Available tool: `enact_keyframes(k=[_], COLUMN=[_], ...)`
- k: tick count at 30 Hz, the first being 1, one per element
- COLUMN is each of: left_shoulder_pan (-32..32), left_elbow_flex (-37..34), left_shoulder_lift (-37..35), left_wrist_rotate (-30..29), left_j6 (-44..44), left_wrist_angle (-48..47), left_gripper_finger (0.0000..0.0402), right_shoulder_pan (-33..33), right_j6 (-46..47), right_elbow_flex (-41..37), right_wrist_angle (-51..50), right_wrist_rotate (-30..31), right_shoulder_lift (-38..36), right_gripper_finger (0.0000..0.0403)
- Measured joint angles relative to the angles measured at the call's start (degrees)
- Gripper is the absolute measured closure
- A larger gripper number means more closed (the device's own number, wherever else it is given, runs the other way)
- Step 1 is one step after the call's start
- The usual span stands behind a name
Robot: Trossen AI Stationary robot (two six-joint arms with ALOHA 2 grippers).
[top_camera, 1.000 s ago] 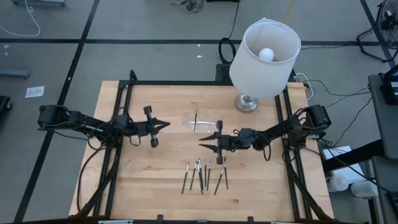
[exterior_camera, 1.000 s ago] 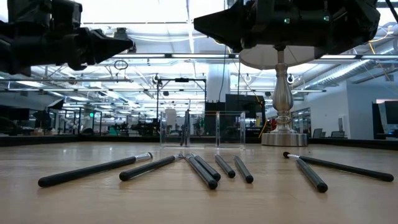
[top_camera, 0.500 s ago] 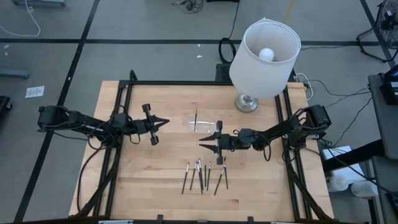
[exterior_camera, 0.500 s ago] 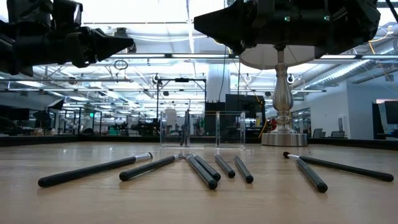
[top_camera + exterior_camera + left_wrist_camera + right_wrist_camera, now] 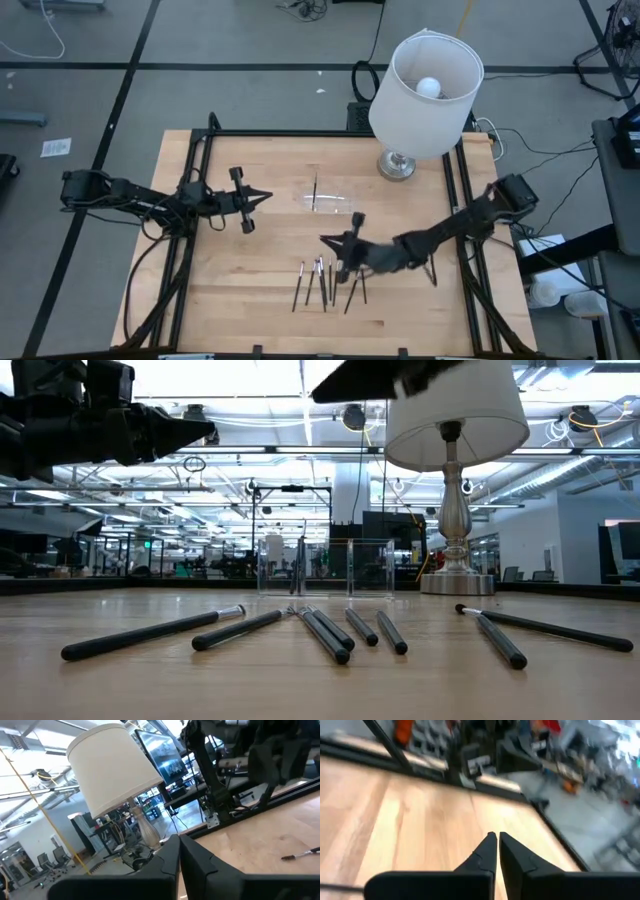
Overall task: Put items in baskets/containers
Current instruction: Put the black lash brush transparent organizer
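Clear tray beyond the right hand holds 1 stick; about 7 sticks lie loose on the worktop just below it. Both hands closed, empty; left hand waits aside.

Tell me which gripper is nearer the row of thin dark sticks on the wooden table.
Right. The right gripper hovers high above the thin dark sticks; the left gripper waits farther off, toward the table's left side.
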Motion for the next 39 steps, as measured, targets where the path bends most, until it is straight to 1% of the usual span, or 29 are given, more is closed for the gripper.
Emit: enact_keyframes(k=[2,3,5,8,11,13,15,17,20,23,26,28,30,32,36,39], left_shoulder_pan=[-0.1,-0.13,-0.15,-0.15,-0.17,-0.17,-0.2,-0.17,-0.17,-0.17,-0.17,-0.17,-0.17,-0.17,-0.17,-0.17], left_elbow_flex=[0.0,0.0,0.0,0.0,0.0,0.0,0.0,0.0,0.0,0.0,0.0,0.0,0.0,0.0,0.0,0.0], left_shoulder_lift=[0.0,-0.01,0.0,0.0,0.0,-0.01,0.0,0.0,0.0,0.0,0.0,0.0,0.0,0.0,0.0,0.0], left_wrist_rotate=[0.01,-0.01,0.01,0.03,0.94,1.99,2.75,3.14,3.22,3.22,3.22,3.22,3.22,3.22,3.22,3.22], left_j6=[-0.05,-0.18,-0.23,-0.21,-1.05,-1.69,-1.83,-2.36,-2.64,-2.64,-2.66,-2.66,-2.67,-2.69,-2.86,-3.59], left_wrist_angle=[-0.03,-0.03,-0.03,-0.03,0.04,0.08,0.08,0.11,0.13,0.18,0.16,-0.05,-0.2,-0.31,-0.31,-0.31], left_gripper_finger=[0.0397,0.0397,0.0391,0.0378,0.0376,0.0383,0.0394,0.0397,0.0387,0.0377,0.0378,0.0386,0.0395,0.0397,0.038,0.0373], right_shoulder_pan=[1.85,2.81,5.17,9.53,12.53,13.13,13.05,13.03,13.03,13.41,14.61,15.2,15.67,15.67,14.99,14.23], right_j6=[10.14,15.84,26.87,39.43,46.48,49.47,52.19,54.35,57.63,61.78,65.91,68.97,71.35,72.74,72.88,72.33], right_elbow_flex=[4.47,5.7,6.14,4.59,4.0,3.96,3.99,3.96,3.98,4.01,4.02,4.06,4.06,4.04,4.04,4.04], right_wrist_angle=[-13.68,-18.86,-25.08,-28.21,-27.66,-27.56,-26.24,-26.56,-26.82,-28.66,-31.86,-33.08,-34.56,-35.44,-35.77,-35.97], right_wrist_rotate=[1.7,1.79,1.84,2.02,1.59,-1.4,-6.56,-9.77,-12.41,-15.91,-15.9,-16.2,-17.75,-19.29,-19.37,-20.75], right_shoulder_lift=[-0.07,-0.07,0.34,2.03,5.14,6.6,8.31,10.01,11.8,11.76,11.03,10.84,10.86,10.86,10.86,10.89], right_gripper_finger=[0.04,0.0401,0.0402,0.0402,0.0402,0.0403,0.0403,0.0403,0.0403,0.0403,0.0403,0.0403,0.0403,0.0403,0.0403,0.0403])
